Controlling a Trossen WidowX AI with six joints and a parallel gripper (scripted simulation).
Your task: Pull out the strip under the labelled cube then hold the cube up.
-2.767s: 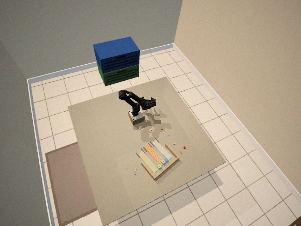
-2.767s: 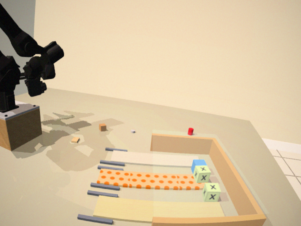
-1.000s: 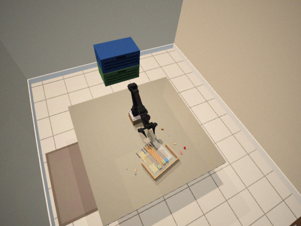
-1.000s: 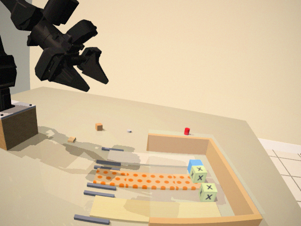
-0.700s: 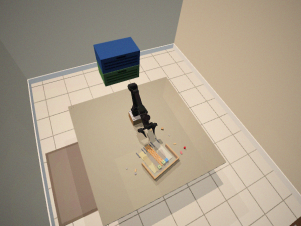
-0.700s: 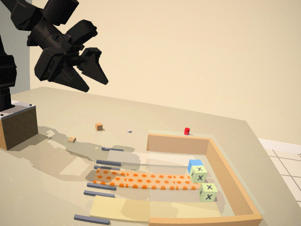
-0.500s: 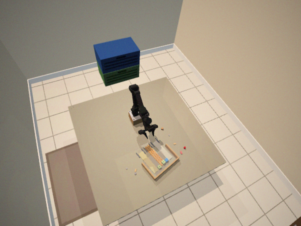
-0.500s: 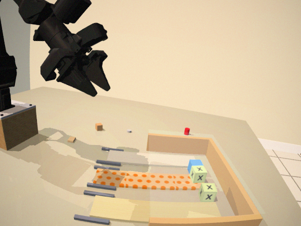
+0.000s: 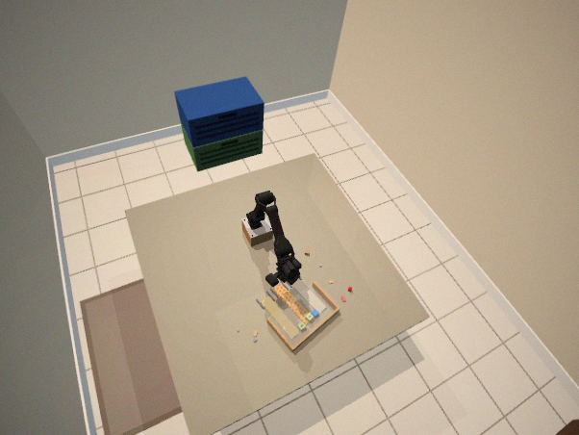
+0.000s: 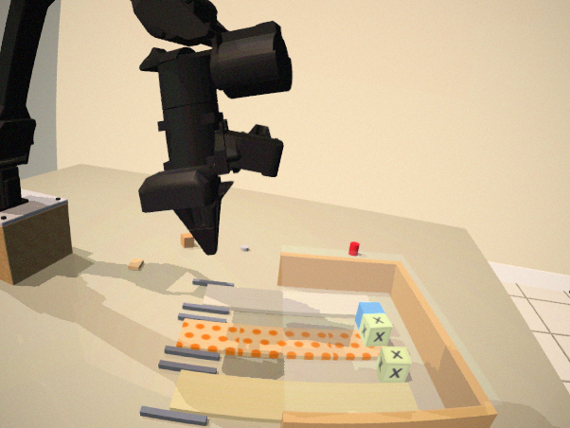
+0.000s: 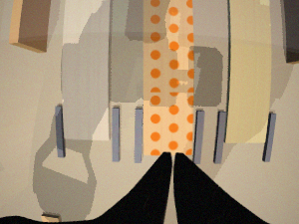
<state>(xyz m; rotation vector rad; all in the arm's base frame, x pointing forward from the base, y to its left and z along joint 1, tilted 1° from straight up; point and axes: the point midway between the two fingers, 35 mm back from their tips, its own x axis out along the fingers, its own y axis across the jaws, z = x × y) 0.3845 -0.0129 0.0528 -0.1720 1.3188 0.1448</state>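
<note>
Poised with tool (image 9: pixel 289 284) (image 10: pixel 211 253) (image 11: pixel 172 159) tips together, clamped on nothing, above the near end of the orange-dotted strip (image 9: pixel 291 301) (image 10: pixel 256 342) (image 11: pixel 164 106). Lying flat on the counter (image 9: pixel 202 289) (image 10: pixel 109 331) (image 11: pixel 20 123), long axis running straight away from the tool, between slate rails, toward the marked cubes (image 9: pixel 310 317) (image 10: pixel 377 330) at the far end. Likely next: lowering, then dragging backward along that axis.

You have bare table before the dotted strip's (image 9: pixel 290 299) (image 10: pixel 265 341) (image 11: pixel 164 118) near end; slate rails (image 10: pixel 191 352) (image 11: pixel 199 135) flank it.
</note>
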